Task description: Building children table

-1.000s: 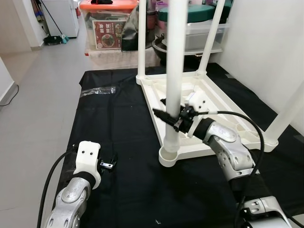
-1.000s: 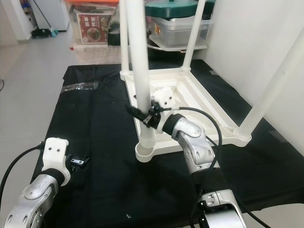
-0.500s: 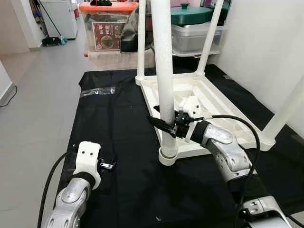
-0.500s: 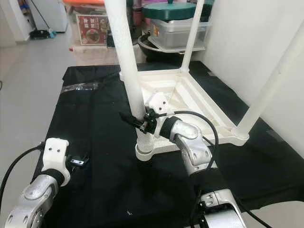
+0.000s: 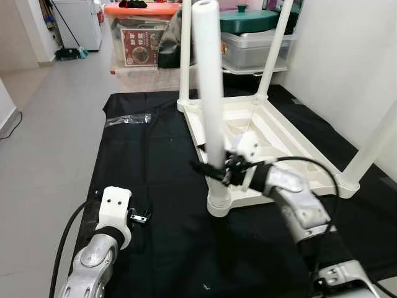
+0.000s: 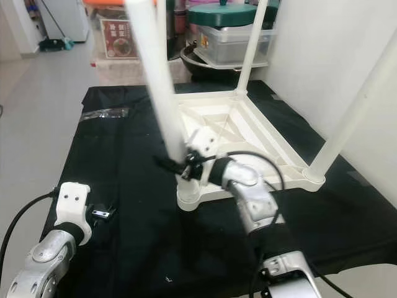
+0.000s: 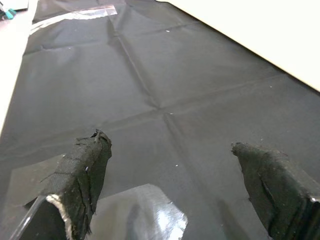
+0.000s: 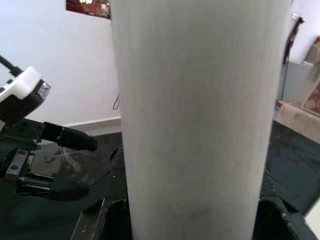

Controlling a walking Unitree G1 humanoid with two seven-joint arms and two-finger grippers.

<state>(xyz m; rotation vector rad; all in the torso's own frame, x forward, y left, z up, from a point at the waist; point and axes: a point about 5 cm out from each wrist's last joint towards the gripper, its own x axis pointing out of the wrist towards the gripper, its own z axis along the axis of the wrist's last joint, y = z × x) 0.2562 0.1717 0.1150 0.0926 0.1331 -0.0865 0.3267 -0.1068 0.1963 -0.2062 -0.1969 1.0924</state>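
Note:
A white children's table (image 5: 291, 146) lies upside down on a black cloth (image 5: 149, 161), its legs pointing up. My right gripper (image 5: 214, 169) is shut on the near-left leg (image 5: 209, 93) just above its corner socket (image 5: 219, 202); the leg leans slightly to the left. That leg (image 8: 195, 125) stands right between the fingers in the right wrist view. My left gripper (image 5: 144, 216) hangs low over the cloth at the near left, open with nothing between its fingers (image 7: 87, 170). The table's edge (image 7: 260, 35) crosses a corner of the left wrist view.
Three more legs stand in the table: far left (image 5: 185, 49), far right (image 5: 276, 46), near right (image 5: 375, 139). A clear plastic bag (image 5: 127, 119) lies on the cloth's far left. Storage boxes (image 5: 136, 37) and a green-lidded bin (image 5: 257, 18) stand behind. A white wall (image 5: 347, 56) runs along the right.
The held leg has tilted to the left about its socket, and its top end has come into view. My right gripper has moved left with it. The left arm has stayed put.

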